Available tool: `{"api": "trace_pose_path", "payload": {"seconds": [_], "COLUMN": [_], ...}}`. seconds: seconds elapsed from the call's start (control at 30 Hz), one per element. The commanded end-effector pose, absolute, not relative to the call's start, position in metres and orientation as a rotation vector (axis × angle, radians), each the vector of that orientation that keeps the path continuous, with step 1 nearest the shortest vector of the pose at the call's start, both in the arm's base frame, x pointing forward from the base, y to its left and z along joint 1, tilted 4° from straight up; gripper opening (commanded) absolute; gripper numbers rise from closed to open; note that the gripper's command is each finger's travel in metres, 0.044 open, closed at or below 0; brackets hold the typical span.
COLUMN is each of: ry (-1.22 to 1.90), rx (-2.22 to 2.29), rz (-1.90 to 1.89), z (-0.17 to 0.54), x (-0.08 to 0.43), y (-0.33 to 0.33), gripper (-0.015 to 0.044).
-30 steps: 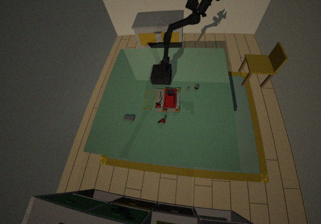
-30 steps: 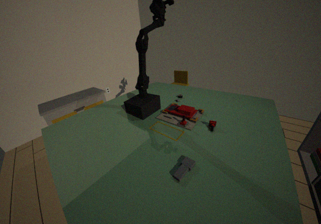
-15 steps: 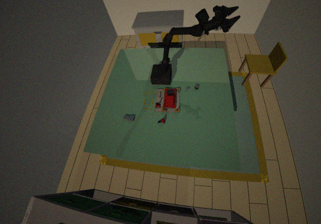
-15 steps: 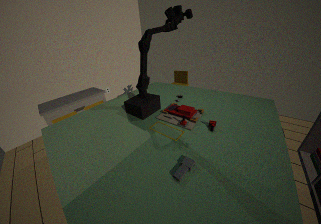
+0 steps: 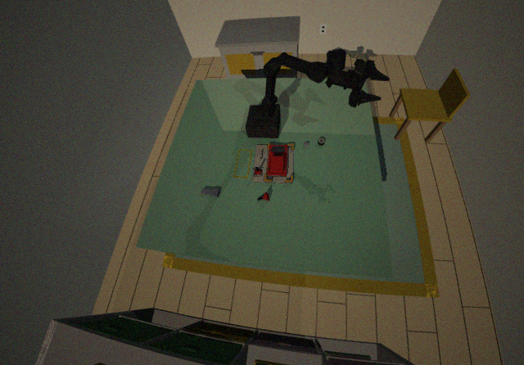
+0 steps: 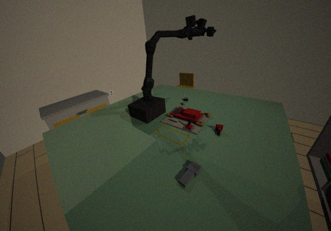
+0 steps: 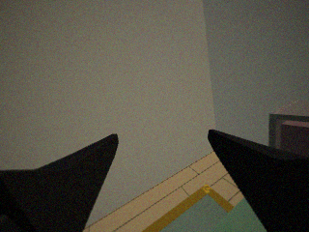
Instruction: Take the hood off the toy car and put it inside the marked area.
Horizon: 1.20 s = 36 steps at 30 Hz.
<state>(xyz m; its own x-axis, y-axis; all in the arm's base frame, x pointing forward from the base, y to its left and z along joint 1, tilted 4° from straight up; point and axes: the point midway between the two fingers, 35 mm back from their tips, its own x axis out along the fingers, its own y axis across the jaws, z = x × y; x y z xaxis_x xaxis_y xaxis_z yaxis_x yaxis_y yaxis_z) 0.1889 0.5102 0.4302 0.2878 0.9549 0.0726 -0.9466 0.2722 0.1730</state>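
The red toy car (image 5: pixel 277 164) (image 6: pixel 192 113) sits on a grey board in front of the arm's base. A dark patch shows on its end nearer the base; I cannot tell the hood's edges apart from the body at this size. The marked area, a thin yellow outline (image 5: pixel 241 177) (image 6: pixel 168 138), lies on the table beside the board and has nothing inside it. My gripper (image 5: pixel 383 88) (image 7: pixel 162 135) is open and empty, its fingers wide apart. It is high in the air, well away from the car, and points toward the room's wall and floor in the wrist view.
The board (image 6: pixel 194 130) also carries a small red-and-black item (image 5: pixel 257 170) (image 6: pixel 189 126). A red-and-black tool (image 5: pixel 265 196) (image 6: pixel 219 128) stands near it. A grey block (image 5: pixel 210 191) (image 6: pixel 190 172) and a small wheel (image 5: pixel 321 141) (image 6: pixel 185 99) are on the table. A chair (image 5: pixel 422 104) stands beyond the table.
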Motion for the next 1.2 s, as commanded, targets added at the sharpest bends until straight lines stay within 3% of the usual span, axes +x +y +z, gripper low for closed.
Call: {"api": "trace_pose_path", "payload": {"seconds": [0.0, 0.63, 0.9, 1.17], "ry": [0.170, 0.756, 1.031, 1.340], "rx": [0.138, -0.094, -0.153, -0.181], "rz": [1.184, 0.703, 0.487, 0.256], "z": [0.387, 0.192, 0.120, 0.062], "x": [0.225, 0.345, 0.354, 0.332], "y": [0.499, 0.365, 0.281, 0.191], "gripper": [0.0440, 0.0440, 0.0440, 0.0440]}}
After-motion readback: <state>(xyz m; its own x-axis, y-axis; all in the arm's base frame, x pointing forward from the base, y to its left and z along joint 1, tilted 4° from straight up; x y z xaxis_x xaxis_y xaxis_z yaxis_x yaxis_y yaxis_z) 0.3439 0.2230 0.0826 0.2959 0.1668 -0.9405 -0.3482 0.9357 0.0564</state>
